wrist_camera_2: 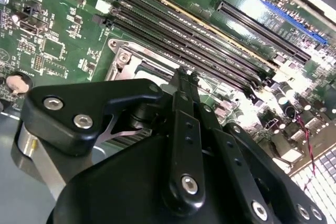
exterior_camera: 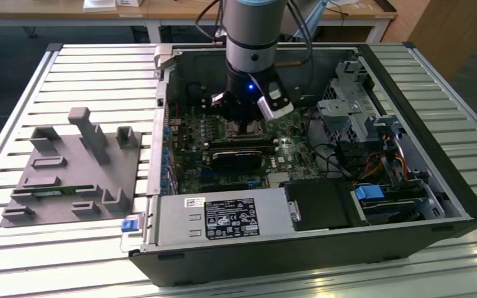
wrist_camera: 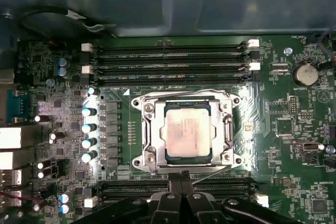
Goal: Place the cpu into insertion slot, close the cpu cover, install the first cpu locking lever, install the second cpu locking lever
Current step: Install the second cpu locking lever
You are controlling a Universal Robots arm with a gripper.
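One cpu (wrist_camera: 188, 132) seated in insertion slot (wrist_camera: 148, 157) | cpu cover (wrist_camera: 227, 129) down | gripper (wrist_camera: 181, 178) pinched shut, empty, beside memory slots (wrist_camera: 173, 56)

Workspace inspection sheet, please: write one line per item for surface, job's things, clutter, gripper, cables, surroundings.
Surface: slatted metal table carrying an open computer case.
Job's things: cpu lies in the insertion slot; cpu cover frames it and looks lowered; a thin lever wire runs along the slot's edge, latch state unclear.
Clutter: grey fixture block on the table beside the case.
Gripper: gripper is just beside the slot, fingers together, holding nothing visible.
Cables: bundle inside the case, at the exterior view's right.
Surroundings: wooden desk behind the table.
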